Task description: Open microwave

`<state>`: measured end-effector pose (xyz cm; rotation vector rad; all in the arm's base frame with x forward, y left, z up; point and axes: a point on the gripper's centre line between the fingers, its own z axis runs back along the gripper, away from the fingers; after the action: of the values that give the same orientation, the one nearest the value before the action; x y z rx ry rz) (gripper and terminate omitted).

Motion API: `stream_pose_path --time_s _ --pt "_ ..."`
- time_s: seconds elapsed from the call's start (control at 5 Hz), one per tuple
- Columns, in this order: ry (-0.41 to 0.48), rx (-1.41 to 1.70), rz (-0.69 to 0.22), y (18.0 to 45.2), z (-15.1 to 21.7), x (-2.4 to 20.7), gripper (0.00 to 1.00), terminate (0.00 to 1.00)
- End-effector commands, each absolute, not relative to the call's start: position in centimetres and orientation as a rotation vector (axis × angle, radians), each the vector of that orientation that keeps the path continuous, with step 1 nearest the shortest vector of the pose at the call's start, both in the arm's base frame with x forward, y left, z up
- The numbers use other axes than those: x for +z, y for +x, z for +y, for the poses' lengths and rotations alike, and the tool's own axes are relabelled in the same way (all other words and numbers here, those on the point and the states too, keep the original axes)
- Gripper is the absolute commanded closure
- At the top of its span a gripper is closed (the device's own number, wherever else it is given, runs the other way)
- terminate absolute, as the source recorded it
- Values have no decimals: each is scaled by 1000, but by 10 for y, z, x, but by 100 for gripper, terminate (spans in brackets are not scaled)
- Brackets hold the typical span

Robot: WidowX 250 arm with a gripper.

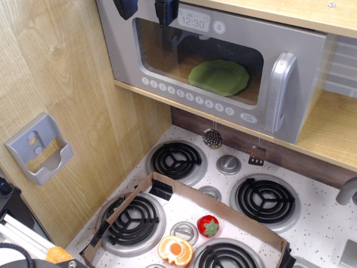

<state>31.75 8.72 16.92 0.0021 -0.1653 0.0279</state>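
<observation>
Taking the microwave (223, 72) as the landmark: far to its lower left, a small grey holder (40, 148) is fixed to the wooden side wall (67, 84). At the microwave's upper left corner, two dark fingers of the claw (146, 8) hang down from the top edge of the view, one just outside the door's left frame and the other over the top of the window; they stand apart, with nothing between them. The microwave itself sits on a wooden shelf (329, 134) above the toy stove, its door closed. Behind its clear window lies a green plate (218, 77), to the right of the claw. Above the window the clock display (193, 22) reads 12:30, and below the window runs a row of round white number buttons (187, 96). At the door's right edge stands the chunky grey vertical handle (281, 89), well apart from the claw. Beneath the microwave, the speckled stove top carries black coil burners (176, 159), a cardboard frame (223, 209), a red strawberry (208, 225) and an orange-and-cream toy (175, 250). A small ladle (212, 138) and a spatula (256, 156) hang below the shelf.
</observation>
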Motion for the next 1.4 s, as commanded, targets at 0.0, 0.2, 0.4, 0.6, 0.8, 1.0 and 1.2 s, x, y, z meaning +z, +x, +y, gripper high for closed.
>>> stream_pose_path --time_s 0.0,0.2,0.4,0.6,0.8,1.0,1.2 --pt "2 28 -165 318 87 169 0 0" --pt "2 56 -174 301 67 158 0 0" --pt "-43 102 -182 294 45 145 0 0" --pt "-64 160 -190 281 19 130 0 0" --pt "-69 154 -259 264 -6 115 0 0" --pt "-96 161 -264 260 -23 104 0 0" --pt "-108 132 -291 264 -44 101 0 0"
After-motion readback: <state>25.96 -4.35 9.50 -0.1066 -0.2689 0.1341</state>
